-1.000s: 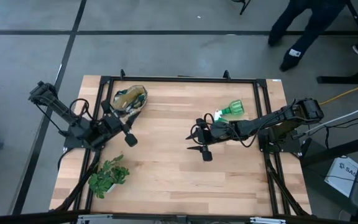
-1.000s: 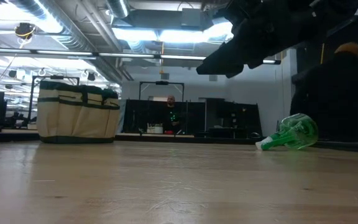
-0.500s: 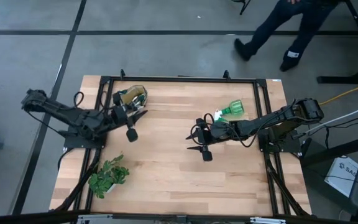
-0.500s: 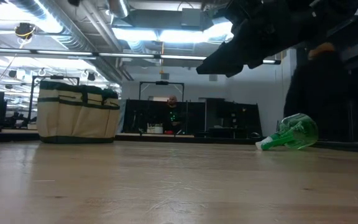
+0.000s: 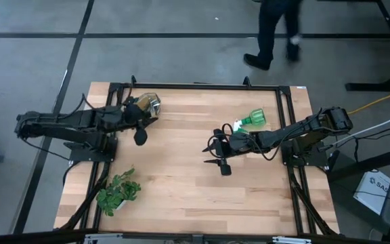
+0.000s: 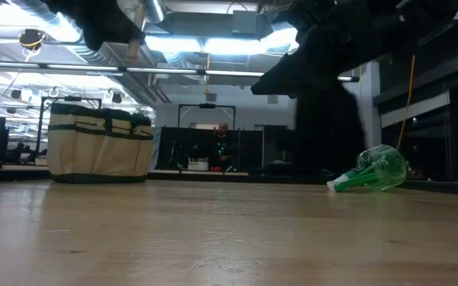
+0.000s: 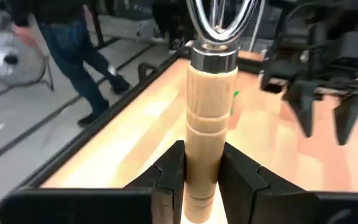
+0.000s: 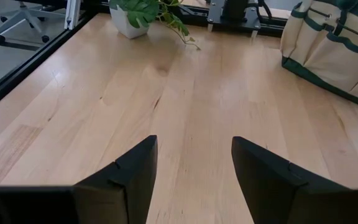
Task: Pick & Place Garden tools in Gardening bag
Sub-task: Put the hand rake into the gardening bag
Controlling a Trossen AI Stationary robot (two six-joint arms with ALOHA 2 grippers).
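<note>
No brand, label or writing can be read on any of the things here. The left gripper [image 7: 202, 177] is clamped on the pale wooden handle of a hand rake [image 7: 208, 124], which has a shiny metal collar and curved wire prongs, their tips cut off by the frame. In the high view this gripper [image 5: 139, 127] hangs at the near edge of the gardening bag [image 5: 144, 104], probably just over its open mouth, though the overhead angle is too coarse to be sure. The bag [image 6: 99, 143] stands upright near the table's far left corner, cream fabric with dark green trim and pockets. The green spray bottle [image 6: 372, 171], translucent, lies on its side on the table [image 5: 181, 183] at the far right. The right gripper [image 8: 191, 171] hovers over mid-table, fingers spread and holding nothing. A leafy plant [image 5: 117, 192] sits near the front left.
</note>
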